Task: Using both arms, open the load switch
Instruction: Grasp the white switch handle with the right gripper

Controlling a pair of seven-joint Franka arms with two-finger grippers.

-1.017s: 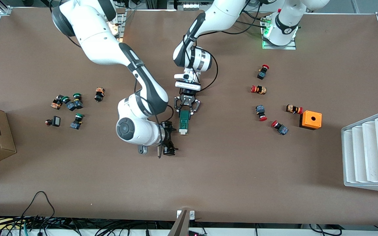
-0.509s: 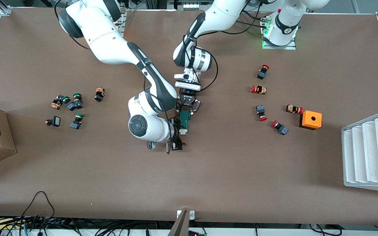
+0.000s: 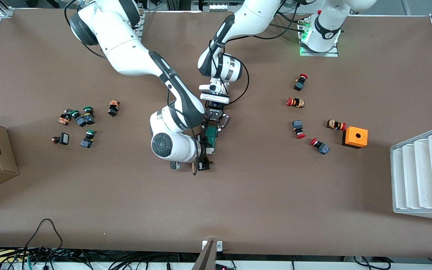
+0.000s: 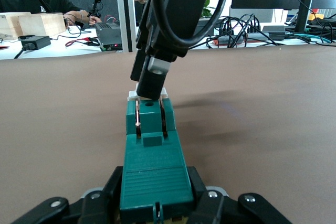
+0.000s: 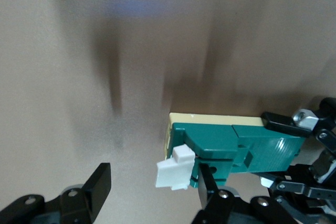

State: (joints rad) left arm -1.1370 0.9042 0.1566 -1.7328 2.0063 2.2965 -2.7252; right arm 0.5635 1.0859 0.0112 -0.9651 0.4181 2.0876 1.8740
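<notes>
Brown table [image 3: 313,195], right gripper [image 3: 203,153] close to load switch [image 3: 211,139]

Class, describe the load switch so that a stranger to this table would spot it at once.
Look near the middle of the brown table, where both arms meet. The load switch lies there, shut in the left gripper. It is a narrow dark-green block with a white end, unlike the round-capped push buttons scattered toward either end.

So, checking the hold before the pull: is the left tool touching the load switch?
Touching. The left wrist view shows the left tool clamped on the green load switch, fingers pressed against both its sides.
</notes>
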